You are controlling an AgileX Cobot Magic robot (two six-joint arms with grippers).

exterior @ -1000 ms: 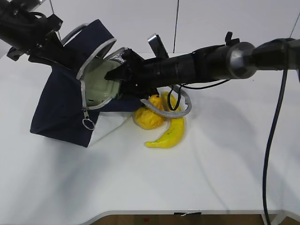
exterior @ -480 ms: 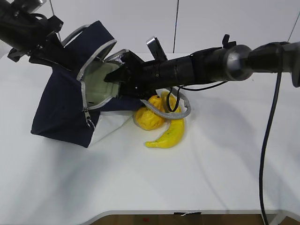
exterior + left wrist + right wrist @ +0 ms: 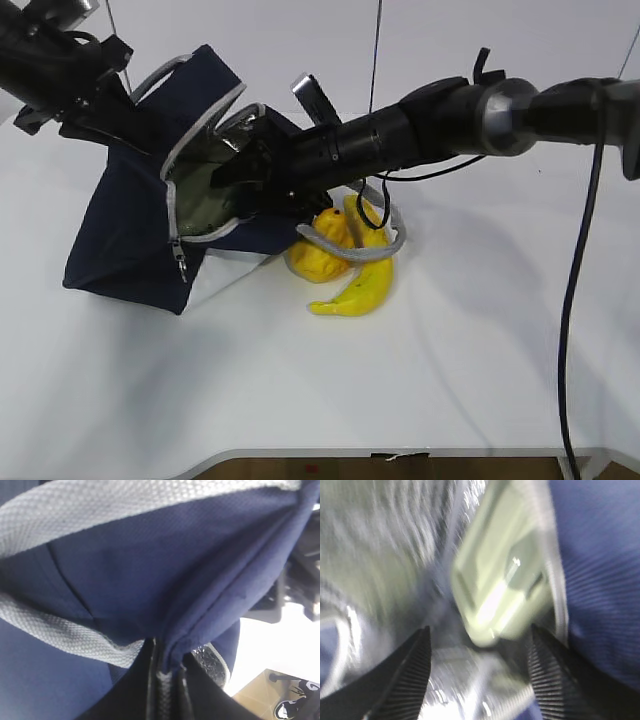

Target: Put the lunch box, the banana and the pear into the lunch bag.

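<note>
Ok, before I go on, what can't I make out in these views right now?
- Lunch box: right wrist view is motion-blurred, so whether it rests on the bag's bottom is unclear.
- Right gripper: exterior view hides it inside the lunch bag.
- Pear: partly covered by the grey strap.
- Left gripper: fabric fills its view.

1. My left arm reaches in from the upper left, its jaws pinched tight on a fold of fabric.
2. My right arm stretches leftward across the middle.
3. My right jaws stand spread apart, holding nothing.
</note>
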